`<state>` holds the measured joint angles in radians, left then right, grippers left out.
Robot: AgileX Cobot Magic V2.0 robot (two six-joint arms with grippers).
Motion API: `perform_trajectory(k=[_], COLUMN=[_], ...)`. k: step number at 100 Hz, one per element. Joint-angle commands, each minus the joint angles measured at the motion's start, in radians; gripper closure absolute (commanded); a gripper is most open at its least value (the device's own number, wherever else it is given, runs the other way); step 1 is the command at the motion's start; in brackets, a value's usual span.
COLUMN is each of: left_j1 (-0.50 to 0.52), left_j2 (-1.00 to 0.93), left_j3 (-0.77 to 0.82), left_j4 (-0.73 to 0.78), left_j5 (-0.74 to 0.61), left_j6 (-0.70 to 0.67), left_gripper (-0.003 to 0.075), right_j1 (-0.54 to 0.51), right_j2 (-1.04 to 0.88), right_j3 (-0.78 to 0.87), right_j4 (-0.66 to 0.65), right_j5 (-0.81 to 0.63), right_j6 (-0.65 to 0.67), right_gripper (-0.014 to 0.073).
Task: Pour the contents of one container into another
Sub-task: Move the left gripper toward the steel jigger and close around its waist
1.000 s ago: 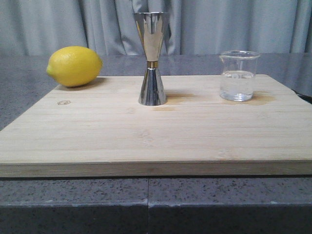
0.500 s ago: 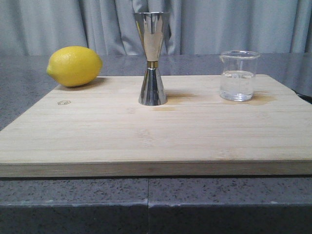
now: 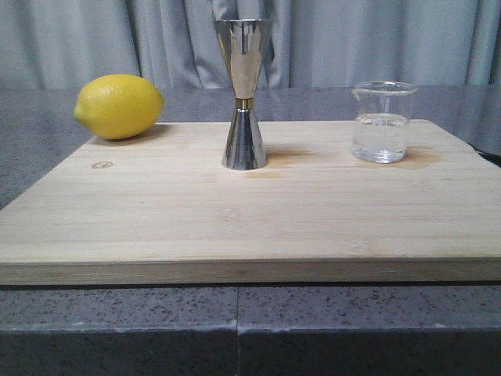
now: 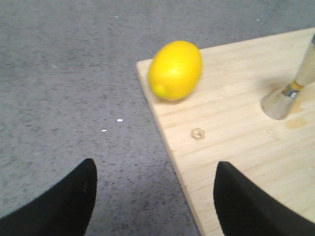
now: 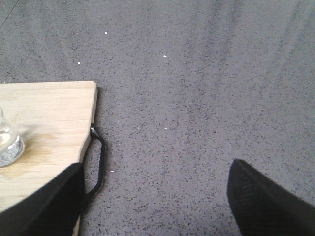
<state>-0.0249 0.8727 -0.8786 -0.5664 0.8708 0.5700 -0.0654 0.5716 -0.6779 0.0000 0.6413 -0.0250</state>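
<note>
Nothing gripped yet: both grippers, left (image 4: 152, 196) and right (image 5: 155, 201), spread open over desk edges. Beaker (image 3: 382, 122) right of jigger (image 3: 244, 94), well apart. Should grasp beaker low and level, avoiding spills.

Front cam sits low and close, level across the cutting board (image 3: 235, 227) toward the curtain (image 3: 376, 39). Left wrist cam looks down on board's left edge, sharing lemon (image 4: 175, 70) and jigger (image 4: 288, 93); right wrist cam covers right edge, sharing beaker (image 5: 7, 145).
</note>
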Motion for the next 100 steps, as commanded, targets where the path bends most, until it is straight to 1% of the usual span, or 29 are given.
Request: perform_trajectory(k=[1,7,16,24,29,44,49,60,78,87,100], left_j1=[0.0,0.0,0.0,0.0,0.0,0.0,0.0,0.0,0.0,-0.007,-0.043], left_j2=[0.069,0.109,0.173,0.221,0.253,0.328,0.349,0.394,0.461,0.488,0.537], left_j3=[-0.056,-0.056,-0.056,-0.056,-0.056,-0.035,-0.02,0.014,0.063,0.079,0.085], left_j4=[-0.153,-0.223,-0.347,-0.456,-0.53,-0.734,-0.793,-0.884,-1.016,-1.058,-1.1], left_j5=[0.001,0.001,0.011,0.022,0.03,0.1,0.126,0.145,0.237,0.241,0.259], left_j6=[0.137,0.216,0.38,0.558,0.635,0.844,0.933,1.049,1.252,1.312,1.387], left_gripper=[0.0261,0.0261,0.0261,0.0261,0.0261,0.0261,0.0261,0.0261,0.0261,0.026,0.026], right_j1=[-0.004,-0.004,-0.004,-0.004,-0.004,-0.004,-0.004,-0.004,-0.004,-0.004,-0.004], right_j2=[0.01,0.01,0.01,0.01,0.01,0.01,0.01,0.01,0.01,0.01,0.01], right_j3=[-0.034,-0.034,-0.034,-0.034,-0.034,-0.034,-0.034,-0.034,-0.034,-0.034,-0.034], right_j4=[0.0,0.0,0.0,0.0,0.0,0.0,0.0,0.0,0.0,0.0,0.0], right_j5=[-0.068,-0.068,-0.068,-0.068,-0.069,-0.069,-0.069,-0.071,-0.071,-0.071,-0.072], right_j6=[-0.009,-0.009,-0.009,-0.009,-0.009,-0.009,-0.009,-0.009,-0.009,-0.009,-0.009], right_gripper=[0.005,0.005,0.005,0.005,0.005,0.005,0.005,0.005,0.005,0.005,0.005])
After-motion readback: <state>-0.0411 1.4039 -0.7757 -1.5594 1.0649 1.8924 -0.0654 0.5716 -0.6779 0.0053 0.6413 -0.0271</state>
